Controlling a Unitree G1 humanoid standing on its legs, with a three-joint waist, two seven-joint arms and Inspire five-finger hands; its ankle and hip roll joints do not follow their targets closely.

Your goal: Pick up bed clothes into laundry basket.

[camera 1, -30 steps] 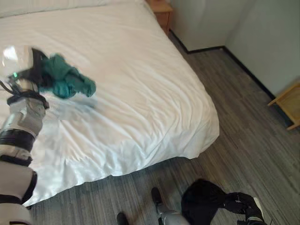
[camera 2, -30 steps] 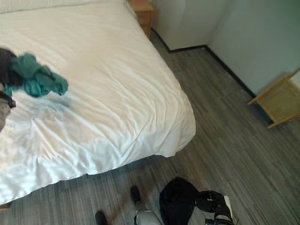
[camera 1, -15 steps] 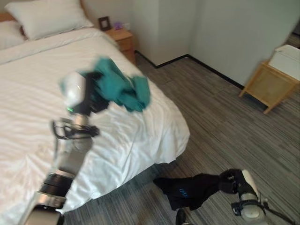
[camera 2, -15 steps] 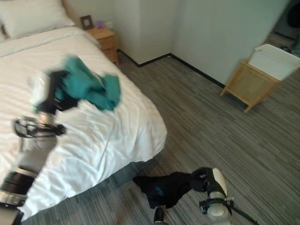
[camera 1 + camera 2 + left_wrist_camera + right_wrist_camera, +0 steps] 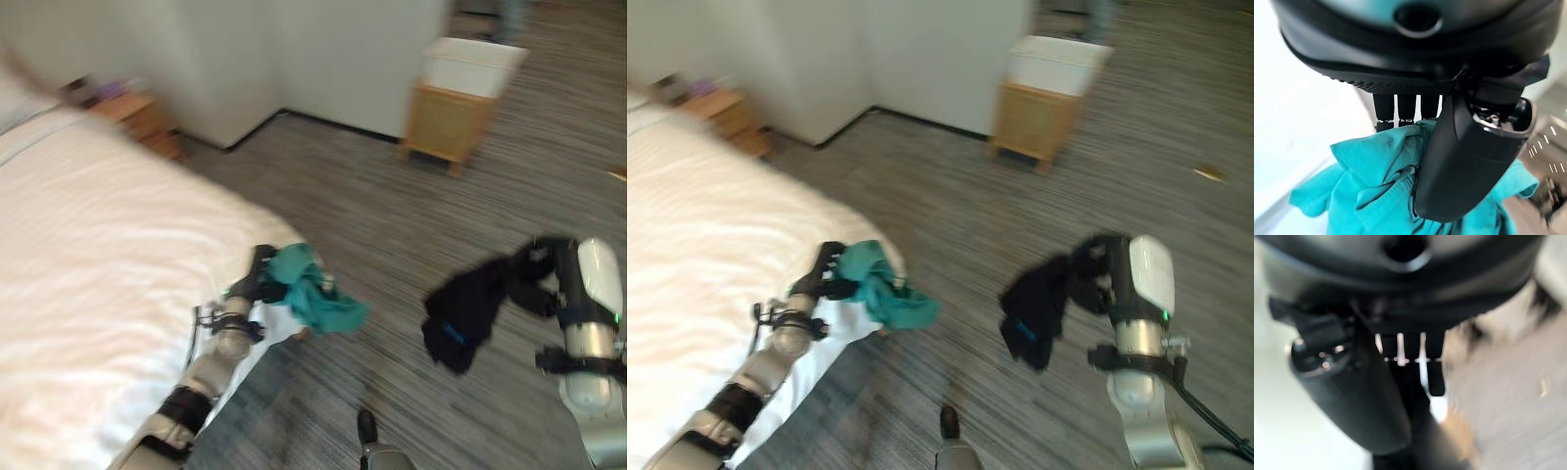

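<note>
Turning from bed (image 5: pixel 88 264), camera now faces laundry basket (image 5: pixel 472 67).

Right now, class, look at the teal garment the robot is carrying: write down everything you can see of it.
The teal garment is a soft, crumpled piece of cloth, plain teal with a stitched hem showing in the left wrist view. It is bunched up, and the left hand has its fingers and thumb curled round it. It hangs in the air past the corner of the white bed, above the grey striped floor, with a loose end drooping down. Nothing else touches it.
</note>
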